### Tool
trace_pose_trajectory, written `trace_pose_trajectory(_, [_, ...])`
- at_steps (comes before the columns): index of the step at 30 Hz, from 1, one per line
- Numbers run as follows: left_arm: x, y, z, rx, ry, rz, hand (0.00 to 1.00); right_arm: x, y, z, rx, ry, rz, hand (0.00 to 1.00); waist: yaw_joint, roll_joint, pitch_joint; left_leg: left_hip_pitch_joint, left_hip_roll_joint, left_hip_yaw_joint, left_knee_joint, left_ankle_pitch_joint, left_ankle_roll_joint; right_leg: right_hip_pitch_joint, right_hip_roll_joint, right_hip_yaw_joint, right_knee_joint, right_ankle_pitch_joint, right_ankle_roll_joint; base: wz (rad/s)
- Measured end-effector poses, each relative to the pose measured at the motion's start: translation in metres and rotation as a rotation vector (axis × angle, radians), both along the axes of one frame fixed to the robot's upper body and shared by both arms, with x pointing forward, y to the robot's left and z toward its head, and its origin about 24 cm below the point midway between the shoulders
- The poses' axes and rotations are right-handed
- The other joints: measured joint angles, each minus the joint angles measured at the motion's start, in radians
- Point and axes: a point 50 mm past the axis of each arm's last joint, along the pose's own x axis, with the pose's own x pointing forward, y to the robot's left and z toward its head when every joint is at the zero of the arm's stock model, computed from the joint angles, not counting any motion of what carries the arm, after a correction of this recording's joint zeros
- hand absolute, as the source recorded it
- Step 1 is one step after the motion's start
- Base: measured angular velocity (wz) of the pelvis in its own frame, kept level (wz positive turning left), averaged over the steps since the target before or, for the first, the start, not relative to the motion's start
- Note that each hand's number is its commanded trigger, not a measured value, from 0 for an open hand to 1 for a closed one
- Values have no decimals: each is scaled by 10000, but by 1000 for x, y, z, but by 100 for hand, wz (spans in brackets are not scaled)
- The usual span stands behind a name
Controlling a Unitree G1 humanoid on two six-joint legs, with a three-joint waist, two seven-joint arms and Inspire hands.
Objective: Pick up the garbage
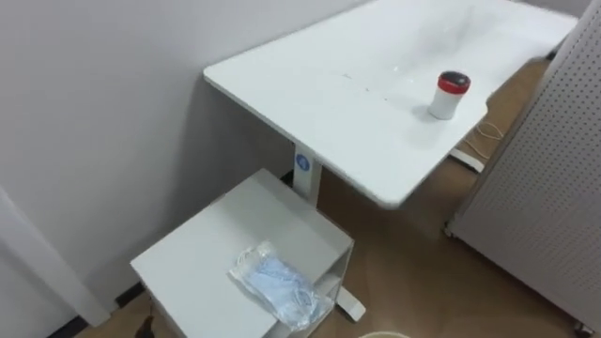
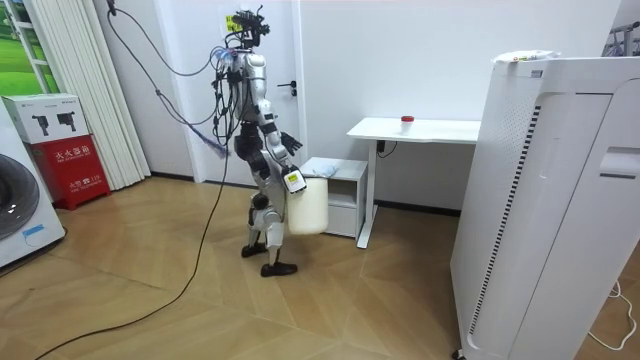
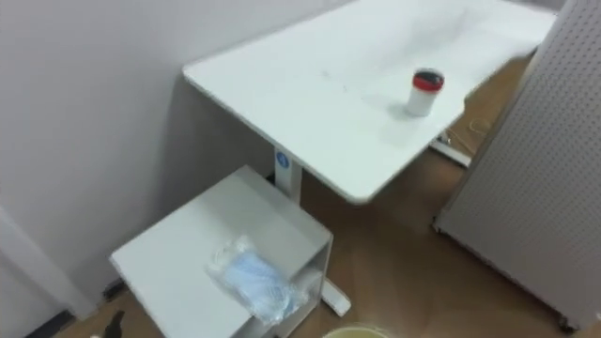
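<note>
A clear plastic bag of blue face masks (image 1: 280,284) lies near the front corner of a low white cabinet (image 1: 202,249), also seen in the right eye view as the bag (image 3: 254,279). On the white desk (image 1: 376,84) stands a small white cup with a red lid (image 1: 450,95). In the room view I stand just before the cabinet (image 2: 335,178), facing the desk. My right hand (image 2: 292,180) holds a white bin (image 2: 306,207) by its top, off the floor at my side. The bin's rim (image 3: 352,331) peeks in at the bottom of the eye views.
A perforated white panel (image 1: 554,188) stands right of the desk, the side of a tall white unit (image 2: 545,200). A wall runs behind the desk and cabinet. Wooden floor (image 1: 413,272) lies open between cabinet and panel. A washing machine (image 2: 20,210) and red box (image 2: 70,165) stand far off.
</note>
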Motion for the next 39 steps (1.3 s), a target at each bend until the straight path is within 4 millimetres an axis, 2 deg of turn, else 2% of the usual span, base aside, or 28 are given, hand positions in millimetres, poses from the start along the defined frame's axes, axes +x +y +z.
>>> trace_pose_trajectory(3, [9,-3,7,160,-545,-98,0,6,1,2,24,-159,344,100,-167,67,56,39,9,-67,-185,26,-42,-17,-5,-27,-21,-8,-3,3])
trace_pose_trajectory(5, [12,-6,9,362,-741,-224,0,11,3,3,41,-253,610,100,-254,90,124,79,-9,-37,-252,28,-44,-28,-6,-36,-21,-16,1,-3])
trace_pose_trajectory(9, [15,-10,12,608,-955,-366,0,18,7,4,66,-320,991,100,-289,67,143,-107,-27,35,-256,28,-41,-272,-25,-42,13,-17,1,-4])
trace_pose_trajectory(11, [22,-10,17,732,-1258,-254,0,30,11,7,51,-519,1412,100,-361,77,161,-579,-32,45,-79,30,-38,-672,-21,70,46,-5,-18,-2])
trace_pose_trajectory(15, [36,-18,27,966,-1798,-468,0,42,12,11,-1,-736,1720,100,-613,317,372,-1005,-23,-52,209,31,-37,-1006,-38,74,251,-1,-34,6])
trace_pose_trajectory(19, [55,-22,41,1163,-2468,-592,0,58,16,17,-166,-1122,2118,100,-758,416,461,-1709,-42,90,563,31,-36,-1833,-169,82,751,-51,-115,-6])
trace_pose_trajectory(30, [75,-28,58,1543,-3249,-679,0,73,21,23,-50,-1682,2120,100,-1278,578,604,-2768,9,168,1097,20,-19,-2887,-187,211,1282,-35,-255,-1])
trace_pose_trajectory(34, [78,-30,60,1644,-3273,-833,0,76,20,25,6,-1870,1919,100,-1352,636,671,-3032,66,332,1318,-45,17,-3200,-178,333,1460,-22,-275,-11])
trace_pose_trajectory(39, [85,-33,67,1711,-3564,-851,0,82,23,27,10,-2020,2107,100,-1373,670,698,-3525,152,391,1590,-80,2,-3725,-168,341,1727,7,-336,-3])
